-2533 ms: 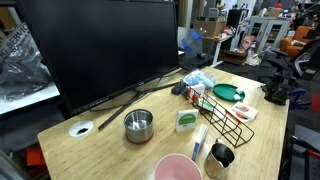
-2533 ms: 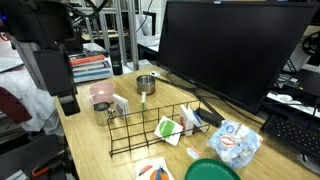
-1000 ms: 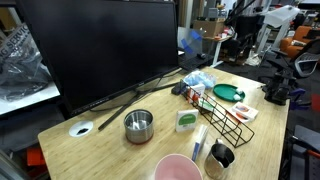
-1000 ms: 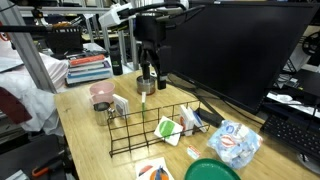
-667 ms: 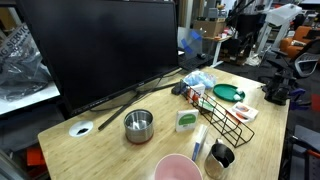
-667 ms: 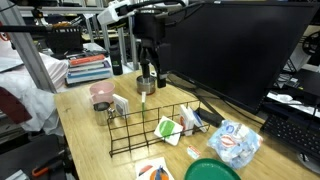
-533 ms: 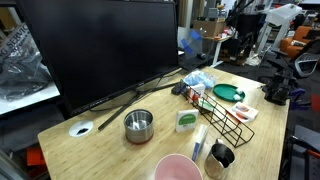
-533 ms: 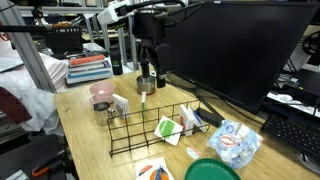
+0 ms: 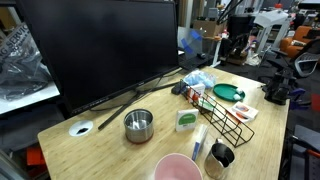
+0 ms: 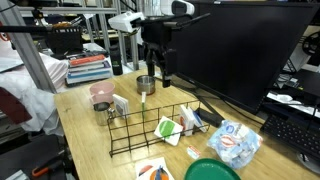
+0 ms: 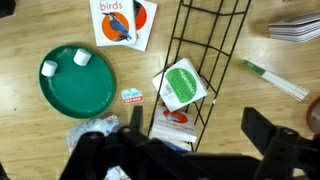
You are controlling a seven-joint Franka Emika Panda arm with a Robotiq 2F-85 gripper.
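Wooden tabletop (image 9: pixel 95 150) fills the middle of a crowded lab, with shelves, cables and other machines all around it. Its widest bare stretch lies at the corner in front of the big dark monitor (image 9: pixel 100 50), left of the steel bowl as an exterior view shows it. The opposite end is packed nearly to the edge. The monitor stands along the back and takes up most of that side, with its stand legs splayed out on the wood.

Next in size is the black wire rack (image 9: pixel 228 118), lying lengthwise toward the crowded end. Just beyond it sits a green plate (image 9: pixel 226 93), which carries two small white cubes in the wrist view. A pink bowl (image 9: pixel 178 168) sits close to the near edge, and the steel bowl (image 9: pixel 138 124) stands by itself farther in. A green-and-white packet (image 11: pixel 185 85) leans inside the rack, against its wires.

The gripper (image 10: pixel 158 80) hangs well above the table, touching nothing. Its fingers (image 11: pixel 268 135) are spread as wide as they go, with nothing between them. From the wrist view it seems to be over the rack, with the packet showing in the gap, though from the side it could as well be above the steel bowl.
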